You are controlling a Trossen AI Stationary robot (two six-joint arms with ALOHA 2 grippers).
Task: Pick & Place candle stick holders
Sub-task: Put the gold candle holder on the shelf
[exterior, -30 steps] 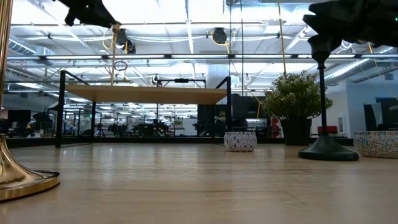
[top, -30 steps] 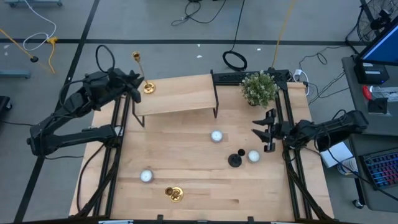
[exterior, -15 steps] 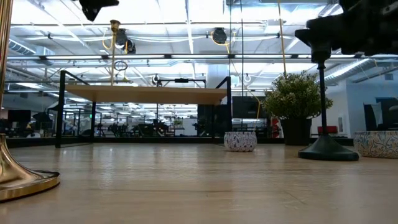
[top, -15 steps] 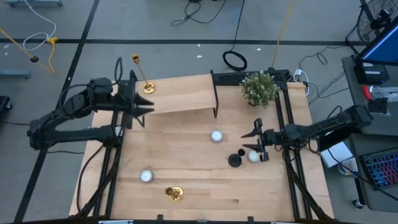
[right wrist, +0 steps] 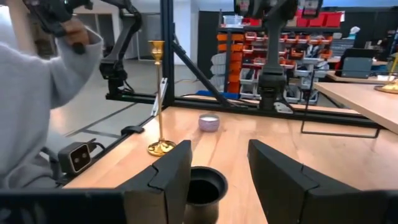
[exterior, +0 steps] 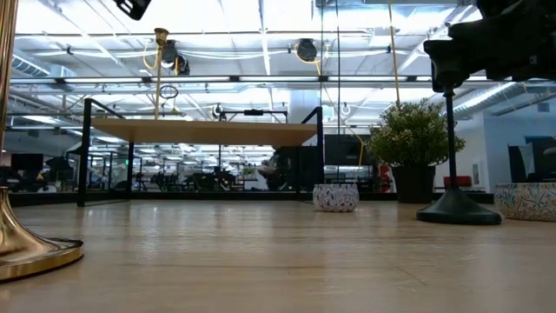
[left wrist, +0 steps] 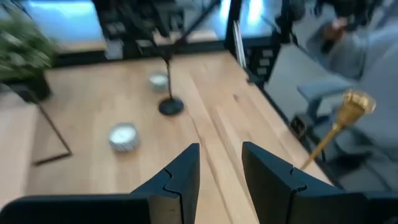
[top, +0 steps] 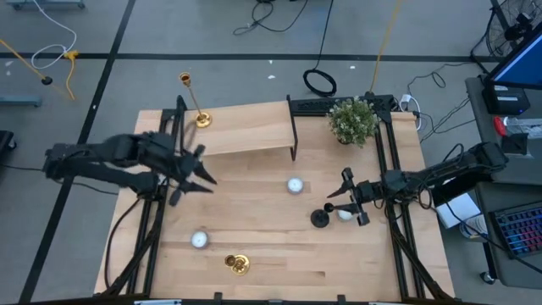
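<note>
Slim black candle stick holder (top: 319, 218) w/ round flared base stands right-center on the pale wood surface (top: 271, 254); one shiny gold holder (top: 197, 116) is on the raised shelf (top: 246, 135) far left, the other (top: 237, 263) near the front edge. Right wrist view alone shows the black holder's cup (right wrist: 204, 185) between the right gripper's (top: 346, 202) parted jaws, contact unclear. Left gripper (top: 196, 169) hovers left, jaws narrowly open, empty.

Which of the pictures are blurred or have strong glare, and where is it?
Left wrist view: motion-blurred throughout, so the gold candle stick holder and the black candle stick holder look soft. Low view: bright ceiling lights glare above the raised shelf; the near gold base is out of focus. High view: even light, only the left gripper is smeared. Right wrist view: mostly sharp.
</note>
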